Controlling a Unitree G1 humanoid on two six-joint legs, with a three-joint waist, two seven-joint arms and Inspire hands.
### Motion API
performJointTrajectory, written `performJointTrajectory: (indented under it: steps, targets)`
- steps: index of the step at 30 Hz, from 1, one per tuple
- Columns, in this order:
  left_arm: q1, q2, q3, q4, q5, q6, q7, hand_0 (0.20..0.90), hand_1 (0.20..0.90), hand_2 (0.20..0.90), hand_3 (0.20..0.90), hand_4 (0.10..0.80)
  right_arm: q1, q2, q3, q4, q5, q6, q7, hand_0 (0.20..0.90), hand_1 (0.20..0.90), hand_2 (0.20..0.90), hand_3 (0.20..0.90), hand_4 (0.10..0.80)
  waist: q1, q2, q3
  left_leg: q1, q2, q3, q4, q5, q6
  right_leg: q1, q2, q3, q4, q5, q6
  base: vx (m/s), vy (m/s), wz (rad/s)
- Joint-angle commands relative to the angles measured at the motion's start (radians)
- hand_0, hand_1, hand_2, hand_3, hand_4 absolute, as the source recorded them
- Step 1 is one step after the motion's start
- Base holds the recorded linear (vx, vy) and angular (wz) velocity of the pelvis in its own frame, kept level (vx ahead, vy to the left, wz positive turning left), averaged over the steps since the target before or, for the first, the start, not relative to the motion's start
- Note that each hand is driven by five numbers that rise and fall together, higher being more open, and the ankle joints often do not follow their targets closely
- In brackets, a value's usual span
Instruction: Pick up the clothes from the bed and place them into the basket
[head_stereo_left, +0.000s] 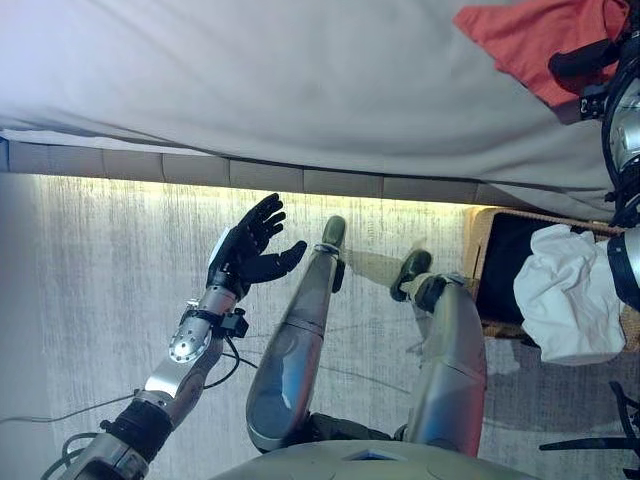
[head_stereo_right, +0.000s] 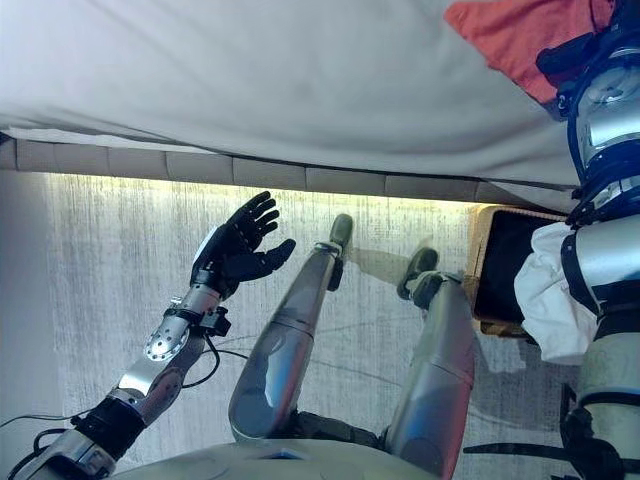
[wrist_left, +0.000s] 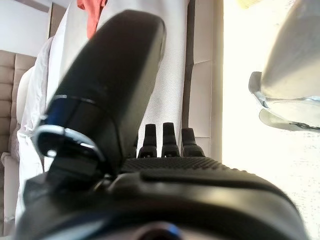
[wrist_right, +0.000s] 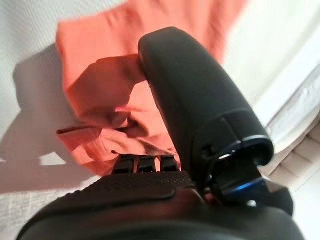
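right hand (wrist_right: 200, 130): fingers spread on red garment (wrist_right: 100, 90) on bed (head_stereo_left: 250, 80) | left hand (head_stereo_left: 245, 250): fingers spread, empty

Matt orange cloth garment (wrist_right: 100, 85), woven wicker basket (head_stereo_left: 478, 250)

- The dark right hand (wrist_right: 150, 200) fills the bottom of the frame, its thick black thumb (wrist_right: 195, 100) rising to the upper centre.
- A row of short black fingertips (wrist_right: 146, 164) shows at lower centre.
- A crumpled orange-red cloth garment (wrist_right: 105, 90) lies past the fingertips, spreading from the centre to the top.
- Thumb and fingertips overlap the garment; whether they pinch it is unclear.
- The pale white textured bed sheet (wrist_right: 30, 60) lies beneath.
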Motion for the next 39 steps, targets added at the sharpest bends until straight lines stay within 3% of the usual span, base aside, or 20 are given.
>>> performJointTrajectory:
  steps: [1,9,10,11,18,26,32,35,39]
  targets:
    - [0.025,0.037,0.083,-0.143,-0.035,-0.122,0.007,0.900,0.900,0.900,0.900,0.800,-0.135,-0.064,0.109,-0.063,0.030,-0.048,0.004,0.900,0.900,0.900,0.900,0.800,0.035,0.043,-0.042,-0.023,-0.024,0.088,0.065,-0.139,0.082,0.000,0.093,-0.009,0.005,-0.035,-0.025,-0.021,-0.065,0.04]
    - [0.004,0.059,0.140,-0.153,-0.068,-0.095,-0.014,0.900,0.900,0.900,0.900,0.800,-0.142,-0.057,0.138,-0.041,0.047,0.010,0.081,0.900,0.900,0.900,0.900,0.800,0.046,0.020,-0.042,-0.088,-0.019,0.077,0.141,-0.157,0.088,-0.050,0.084,-0.038,0.075,-0.051,-0.028,-0.019,-0.061,0.07]
    - [0.006,0.063,0.146,-0.153,-0.071,-0.093,-0.020,0.900,0.900,0.900,0.900,0.800,-0.143,-0.059,0.139,-0.036,0.040,0.011,0.080,0.705,0.705,0.705,0.672,0.572,0.048,0.016,-0.042,-0.088,-0.019,0.075,0.147,-0.161,0.088,-0.047,0.085,-0.040,0.077,-0.053,-0.027,0.006,-0.067,0.00]
    - [0.009,0.066,0.155,-0.151,-0.071,-0.089,-0.031,0.900,0.900,0.900,0.900,0.800,-0.151,-0.065,0.147,-0.019,0.037,0.000,0.082,0.300,0.300,0.300,0.200,0.100,0.052,0.010,-0.042,-0.088,-0.020,0.070,0.161,-0.167,0.089,-0.042,0.085,-0.046,0.083,-0.054,-0.027,0.011,-0.069,-0.01]
    - [0.032,0.091,0.173,-0.169,-0.068,-0.083,-0.043,0.900,0.900,0.900,0.900,0.800,-0.168,-0.092,0.129,-0.002,0.044,-0.009,0.025,0.300,0.300,0.300,0.200,0.100,0.059,-0.010,-0.042,-0.069,-0.015,0.065,0.219,-0.199,0.092,-0.007,0.088,-0.062,0.101,-0.060,-0.026,0.019,-0.036,0.00]
    - [0.062,0.100,0.180,-0.168,-0.066,-0.110,-0.063,0.900,0.900,0.900,0.900,0.800,-0.147,-0.113,0.114,-0.013,0.046,-0.023,-0.008,0.300,0.300,0.300,0.200,0.100,0.055,-0.028,-0.042,0.035,-0.005,0.068,0.180,-0.201,0.089,0.093,0.100,-0.059,0.041,-0.056,-0.029,0.002,0.006,0.02]
    - [0.047,0.090,0.189,-0.147,-0.054,-0.108,-0.068,0.900,0.900,0.900,0.900,0.800,-0.110,-0.136,0.079,-0.010,0.046,-0.039,0.004,0.300,0.300,0.300,0.200,0.100,0.037,-0.044,-0.042,0.199,0.004,0.085,0.121,-0.206,0.089,0.251,0.093,-0.050,-0.014,-0.068,-0.036,0.011,0.036,-0.03]
    - [0.022,0.075,0.194,-0.121,-0.047,-0.077,-0.062,0.900,0.900,0.900,0.900,0.800,-0.104,-0.159,0.053,-0.008,0.032,-0.050,0.018,0.300,0.300,0.300,0.200,0.100,0.026,-0.057,-0.042,0.333,0.008,0.098,0.073,-0.205,0.084,0.398,0.083,-0.056,-0.072,-0.072,-0.033,0.071,0.083,-0.13]
    - [0.007,0.053,0.175,-0.080,-0.027,-0.034,-0.051,0.900,0.900,0.900,0.900,0.800,-0.100,-0.188,0.050,-0.012,0.016,-0.045,0.058,0.300,0.300,0.300,0.200,0.100,0.015,-0.081,-0.102,0.456,0.021,0.113,-0.006,-0.205,0.078,0.537,0.079,-0.057,-0.185,-0.054,-0.024,0.123,0.107,-0.15]
